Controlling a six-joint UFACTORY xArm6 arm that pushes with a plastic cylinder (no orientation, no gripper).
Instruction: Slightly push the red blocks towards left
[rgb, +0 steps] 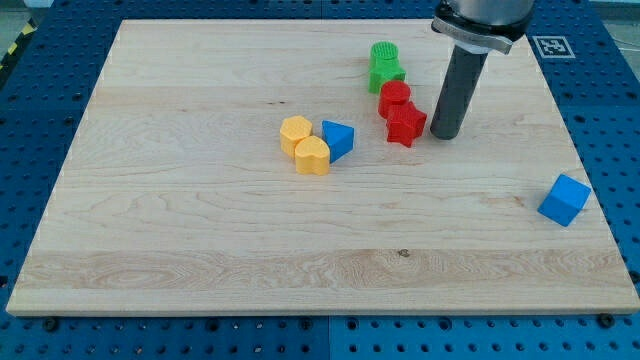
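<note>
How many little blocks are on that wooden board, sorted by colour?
Green: 2, a green block and another green block
Red: 2, a red block and a red star block
Yellow: 2, a yellow block and a yellow heart block
Blue: 2, a blue triangle block and a blue cube
Total: 8

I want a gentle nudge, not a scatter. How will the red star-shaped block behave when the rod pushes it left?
The red star-shaped block looks rigid and squat, so it should slide, not tip. My tip sits just at its right, and an off-centre push may spin it. The red rounded block touches it and will likely move too.
</note>
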